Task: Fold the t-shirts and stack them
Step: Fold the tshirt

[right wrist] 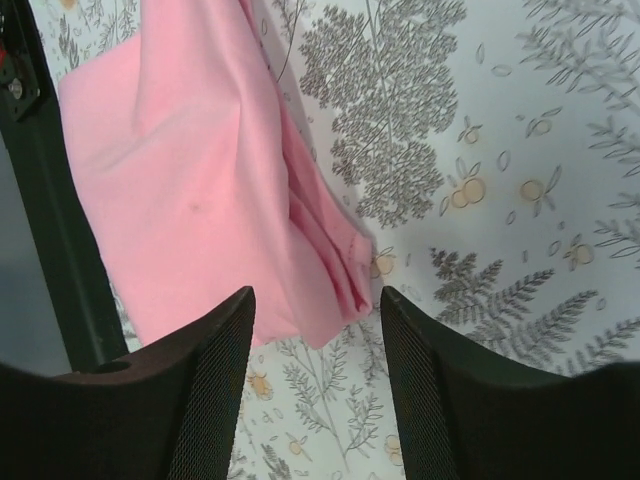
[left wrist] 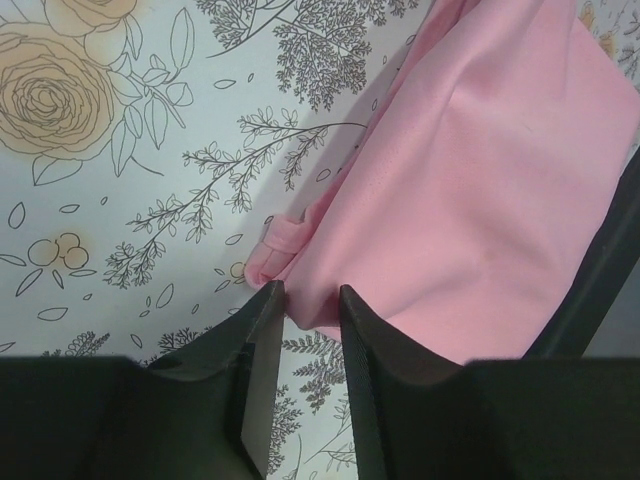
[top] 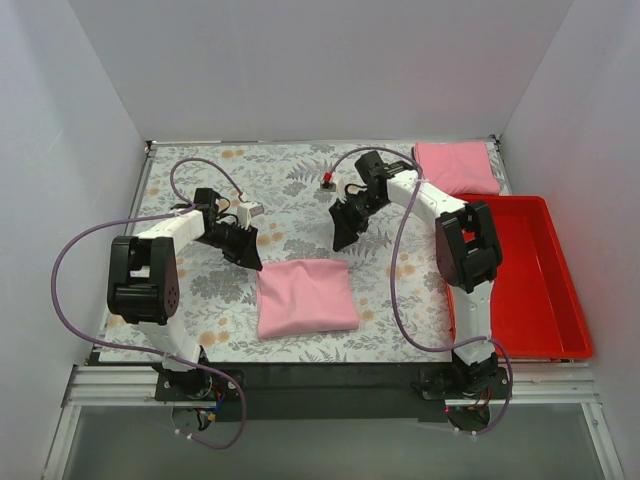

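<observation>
A folded pink t-shirt (top: 305, 298) lies flat at the middle of the floral table. A second folded pink t-shirt (top: 456, 166) lies at the back right. My left gripper (top: 251, 259) hovers at the middle shirt's far left corner. In the left wrist view the shirt (left wrist: 470, 190) fills the right side, and my gripper (left wrist: 305, 296) is narrowly open with the shirt's corner just at its tips. My right gripper (top: 340, 240) is above the shirt's far right corner. In the right wrist view it (right wrist: 316, 300) is wide open over the layered corner of the shirt (right wrist: 190, 190).
A red tray (top: 560, 300) stands along the right edge of the table. A small red plug sits on my right gripper's wrist camera. White walls close in the table on three sides.
</observation>
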`<state>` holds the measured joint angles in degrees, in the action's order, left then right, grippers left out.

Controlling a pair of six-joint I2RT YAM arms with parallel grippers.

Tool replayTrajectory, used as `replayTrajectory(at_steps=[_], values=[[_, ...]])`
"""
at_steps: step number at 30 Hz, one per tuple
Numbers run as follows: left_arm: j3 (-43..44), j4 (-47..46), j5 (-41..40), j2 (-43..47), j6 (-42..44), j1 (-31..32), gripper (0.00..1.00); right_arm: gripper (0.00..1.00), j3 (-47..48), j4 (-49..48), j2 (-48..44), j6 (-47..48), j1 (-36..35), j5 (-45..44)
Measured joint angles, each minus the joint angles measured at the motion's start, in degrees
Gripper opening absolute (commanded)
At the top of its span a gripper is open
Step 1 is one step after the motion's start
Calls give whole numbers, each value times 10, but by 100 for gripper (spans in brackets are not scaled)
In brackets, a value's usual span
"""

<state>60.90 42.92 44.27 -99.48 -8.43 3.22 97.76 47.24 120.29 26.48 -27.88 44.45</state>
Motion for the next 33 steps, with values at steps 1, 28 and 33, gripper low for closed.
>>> replayTrajectory(at_steps=[1,28,33], values=[[0,0,-1,-1,0,0,19,62,-6,8,-3,10,0,0],[8,-16,-31,-20,-2,0,3,47,-27,42,25,87,-12,-8],[8,-22,-36,-25,-5,0,3,1,-27,41,25,98,-23,-13]])
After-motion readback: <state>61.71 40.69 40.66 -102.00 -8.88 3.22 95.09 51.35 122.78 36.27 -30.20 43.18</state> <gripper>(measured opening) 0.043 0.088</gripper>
